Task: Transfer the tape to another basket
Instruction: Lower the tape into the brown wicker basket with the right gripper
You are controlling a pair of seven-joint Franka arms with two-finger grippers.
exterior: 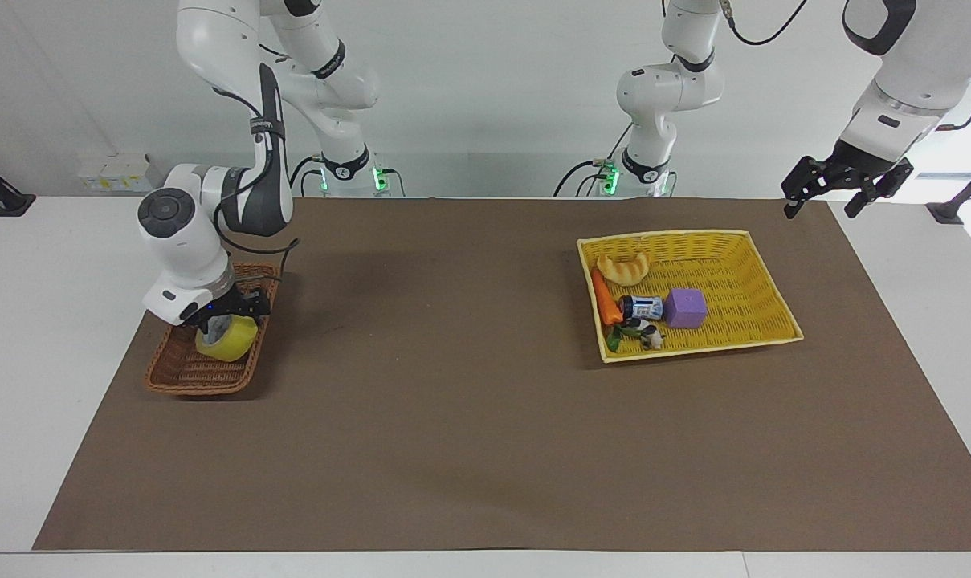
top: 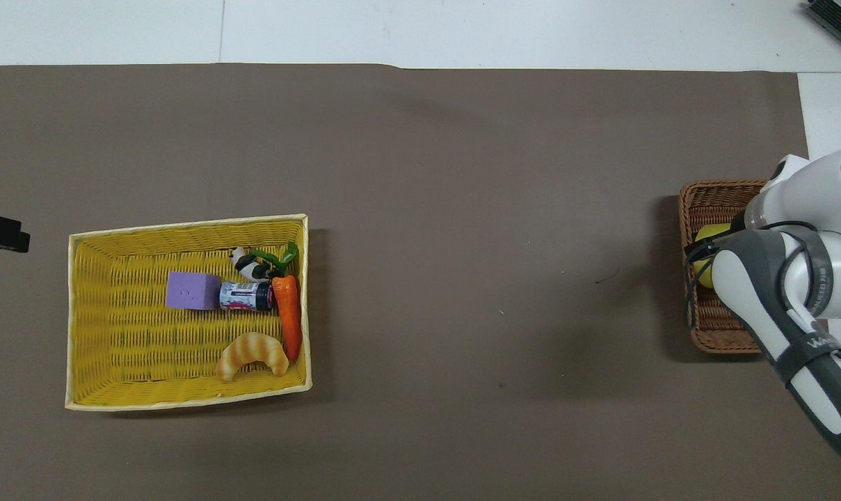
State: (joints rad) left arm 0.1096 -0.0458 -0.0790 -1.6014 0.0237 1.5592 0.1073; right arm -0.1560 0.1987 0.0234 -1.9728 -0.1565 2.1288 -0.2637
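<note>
At the right arm's end of the tabletop (exterior: 485,449), which is covered by a flat brown mat, sits the basket (exterior: 181,377): narrow, rectangular, brown woven wicker with sloped sides. The right gripper (exterior: 226,313) is over this basket, its fingers letting go of the tape (exterior: 230,340), a wide roll of glossy translucent yellow. The roll is tilted and is inside the basket, near the edge that faces the middle of the mat. From overhead only a sliver of the tape (top: 703,240) shows beside the arm's white and grey casing.

Toward the left arm's end lies a larger yellow tray (exterior: 762,289) of bright, tight weave with a pale rim. It holds a curved tan croissant (exterior: 623,268) nearest the robots, a smooth orange carrot (exterior: 605,299) along one wall, a small labelled jar (exterior: 642,307) lying on its side, a matte purple cube (exterior: 686,308) touching the jar, and a small black-and-white figure (exterior: 650,337) beside the carrot's green leaves.

The left gripper (exterior: 842,185), black, waits in the air above the mat's corner, fingers spread apart, holding nothing.
</note>
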